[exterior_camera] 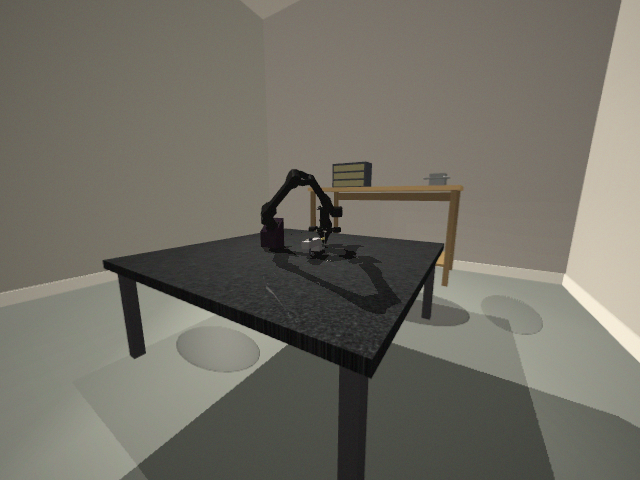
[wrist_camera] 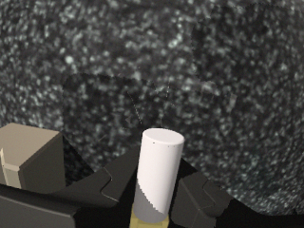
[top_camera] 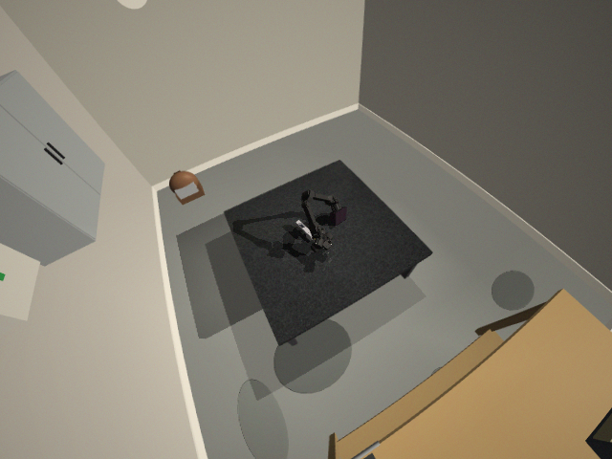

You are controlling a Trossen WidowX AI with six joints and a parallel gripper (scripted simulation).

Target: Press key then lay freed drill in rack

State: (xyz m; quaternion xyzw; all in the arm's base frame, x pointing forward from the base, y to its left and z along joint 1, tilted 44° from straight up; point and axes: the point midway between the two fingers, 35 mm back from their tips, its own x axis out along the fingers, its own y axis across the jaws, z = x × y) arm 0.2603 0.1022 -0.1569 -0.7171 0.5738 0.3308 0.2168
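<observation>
Speckled black tabletop (top_camera: 365, 256) (exterior_camera: 248, 279) (wrist_camera: 142, 43) below, folks, and beside me a blocky pale piece (wrist_camera: 35, 157)! My pincer (top_camera: 323, 242) (exterior_camera: 324, 241) (wrist_camera: 152, 155) pinches a smooth white cylinder (wrist_camera: 161, 171) with a yellow lower end, possibly the drill, above the stone-like surface; I can't identify the key or rack.

Dim light throws the jointed black robot arm's (top_camera: 309, 212) (exterior_camera: 279, 201) long, hard-edged shadow across the speckled dark tabletop (top_camera: 345, 291) (exterior_camera: 217, 273) (wrist_camera: 119, 43), its small details murky.

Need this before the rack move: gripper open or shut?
Shut on the white cylinder: in the wrist view it stands between the gripper's dark fingers, one each side.
</observation>
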